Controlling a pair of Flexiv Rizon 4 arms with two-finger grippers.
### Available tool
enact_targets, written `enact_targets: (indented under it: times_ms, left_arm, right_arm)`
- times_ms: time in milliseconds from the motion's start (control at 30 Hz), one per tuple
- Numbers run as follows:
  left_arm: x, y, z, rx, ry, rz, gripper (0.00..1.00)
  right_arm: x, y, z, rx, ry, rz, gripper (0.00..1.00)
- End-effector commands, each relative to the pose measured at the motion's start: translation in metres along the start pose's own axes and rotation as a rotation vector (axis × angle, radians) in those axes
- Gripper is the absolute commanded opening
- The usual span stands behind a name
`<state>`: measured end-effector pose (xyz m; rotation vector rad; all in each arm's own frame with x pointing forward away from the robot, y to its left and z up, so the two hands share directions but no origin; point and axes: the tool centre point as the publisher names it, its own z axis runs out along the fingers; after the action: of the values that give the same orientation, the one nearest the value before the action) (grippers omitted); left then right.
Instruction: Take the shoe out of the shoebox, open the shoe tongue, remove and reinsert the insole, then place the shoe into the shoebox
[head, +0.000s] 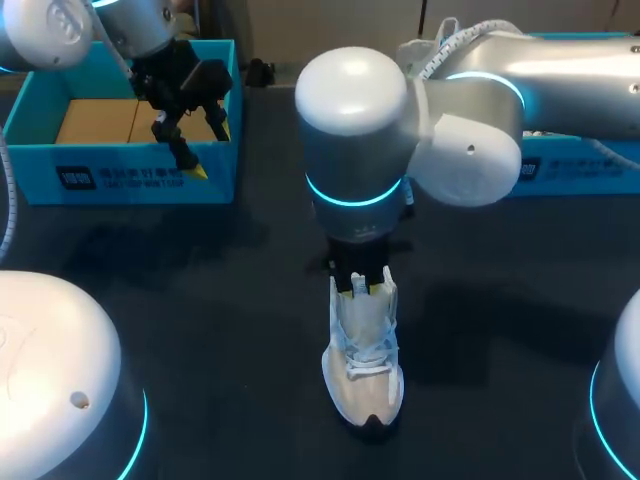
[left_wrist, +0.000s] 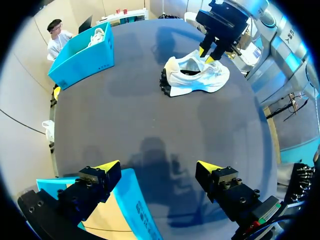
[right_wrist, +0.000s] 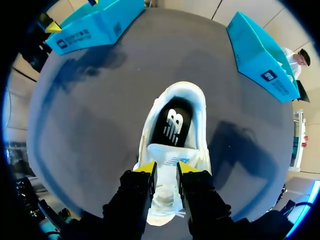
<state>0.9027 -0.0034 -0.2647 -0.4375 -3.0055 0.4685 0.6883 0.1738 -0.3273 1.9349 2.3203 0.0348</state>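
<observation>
The dark table (head: 200, 300) carries two blue boxes along its far side: the open shoebox (head: 130, 175) on the left, and a second box (head: 580, 165) on the right, partly hidden behind the right arm (head: 420, 110). The white shoe (head: 365, 375) is out of the box and stands upright on its sole near the middle of the table, well apart from both boxes, its toe toward the robot, which leaves its opening free from above. The right arm reaches down over the heel end. Its right gripper (right_wrist: 165, 170) has its fingers drawn close together with the white tongue (right_wrist: 167, 154) pinched between them, so the tongue can be pulled toward the toe to widen the opening. The black insole (right_wrist: 172, 125) lies flat inside, exposed just ahead of the fingers; it looks not yet lifted. The left gripper (left_wrist: 159, 172) hangs over the near wall of the shoebox, fingers spread wide and holding nothing, probably parked out of the way until a second hand is needed for the insole.
</observation>
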Motion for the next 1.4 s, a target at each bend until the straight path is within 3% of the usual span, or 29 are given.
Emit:
enact_targets:
  times_ms: [33,100,300,433,567,600,633,667,700,733,800,867,1200,1400]
  left_arm:
    - [0.001,0.0,0.0,-0.001,-0.001,0.0,1.0]
    - [0.001,0.0,0.0,-0.001,-0.001,0.0,1.0]
    - [0.001,0.0,0.0,-0.001,-0.001,0.0,1.0]
    - [0.001,0.0,0.0,-0.001,-0.001,0.0,1.0]
    - [0.001,0.0,0.0,-0.001,-0.001,0.0,1.0]
    - [0.001,0.0,0.0,-0.001,-0.001,0.0,1.0]
    - [0.001,0.0,0.0,-0.001,-0.001,0.0,1.0]
    - [0.001,0.0,0.0,-0.001,-0.001,0.0,1.0]
    - [0.001,0.0,0.0,-0.001,-0.001,0.0,1.0]
    - [0.001,0.0,0.0,-0.001,-0.001,0.0,1.0]
    - [0.001,0.0,0.0,-0.001,-0.001,0.0,1.0]
    - [0.001,0.0,0.0,-0.001,-0.001,0.0,1.0]
    - [0.001,0.0,0.0,-0.001,-0.001,0.0,1.0]
    - [0.001,0.0,0.0,-0.001,-0.001,0.0,1.0]
  right_arm:
    - [-0.007,0.004,0.024,0.01,0.047,-0.005,0.27]
    - [-0.008,0.003,0.024,0.013,0.051,-0.009,0.27]
    - [-0.011,0.0,-0.01,-0.01,0.009,-0.084,0.26]
    - [-0.016,0.006,-0.038,-0.018,-0.022,-0.233,0.33]
    - [-0.022,0.015,-0.048,-0.028,-0.016,-0.427,0.45]
    - [-0.023,0.018,-0.049,-0.039,-0.004,-0.5,0.5]
    - [-0.024,0.02,-0.05,-0.032,-0.012,-0.542,0.72]
    - [-0.025,0.022,-0.05,-0.03,-0.014,-0.573,0.83]
    - [-0.026,0.024,-0.05,-0.041,-0.007,-0.629,1.0]
    - [-0.027,0.025,-0.051,-0.044,-0.005,-0.649,1.0]
    - [-0.029,0.027,-0.051,-0.104,0.03,-0.845,1.0]
    - [-0.032,0.027,-0.051,-0.086,0.091,-0.941,1.0]
    - [-0.032,0.027,-0.051,-0.086,0.091,-0.941,1.0]
    - [-0.024,0.05,-0.055,-0.1,-0.037,-1.053,1.0]
